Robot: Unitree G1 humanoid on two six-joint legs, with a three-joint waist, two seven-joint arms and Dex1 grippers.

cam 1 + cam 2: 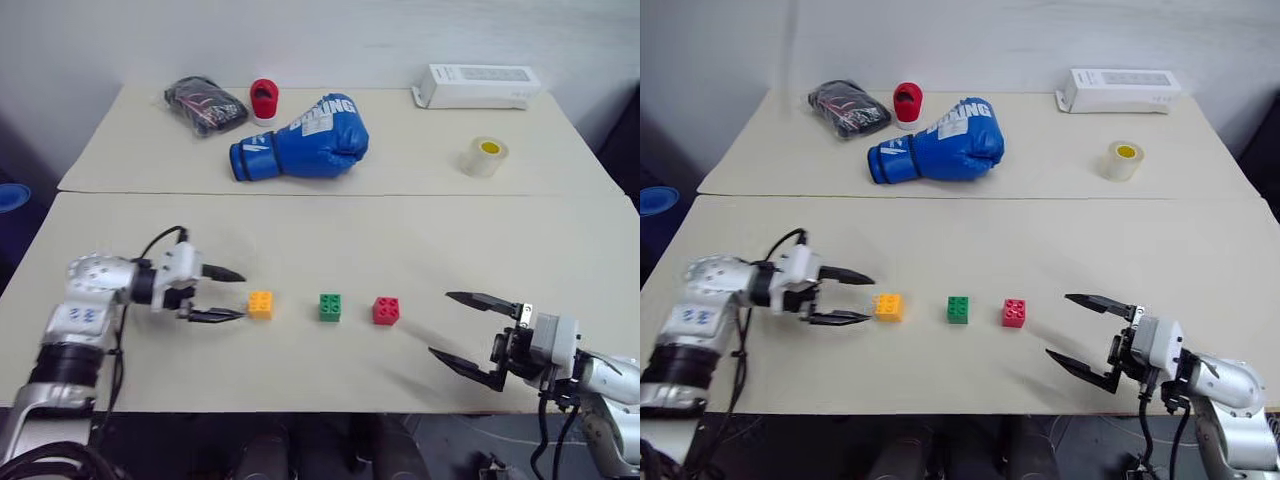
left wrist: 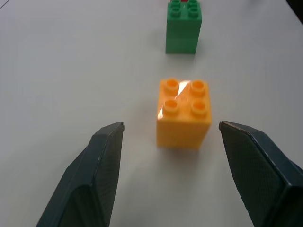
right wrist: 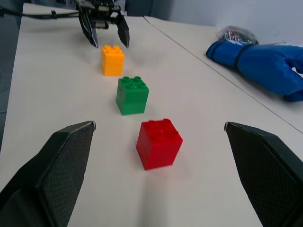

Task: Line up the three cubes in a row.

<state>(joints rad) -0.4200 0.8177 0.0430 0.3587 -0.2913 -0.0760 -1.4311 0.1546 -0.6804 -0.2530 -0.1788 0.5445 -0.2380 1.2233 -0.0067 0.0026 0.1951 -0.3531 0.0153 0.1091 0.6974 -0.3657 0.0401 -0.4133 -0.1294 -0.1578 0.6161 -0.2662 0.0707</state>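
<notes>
Yellow-orange cube (image 1: 260, 304), green cube (image 1: 330, 307) and red cube (image 1: 386, 311) sit in a row, left gripper (image 1: 232, 294) and right gripper (image 1: 461, 330) both spread, holding nothing.

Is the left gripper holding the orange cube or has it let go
Let go. The left gripper is open, its fingers apart from the orange cube, which stands upright on the table.

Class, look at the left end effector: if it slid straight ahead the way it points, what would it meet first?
Most likely the orange cube, which sits just ahead of the open left end effector, in line with the gap between its fingers; the green cube lies beyond.
</notes>
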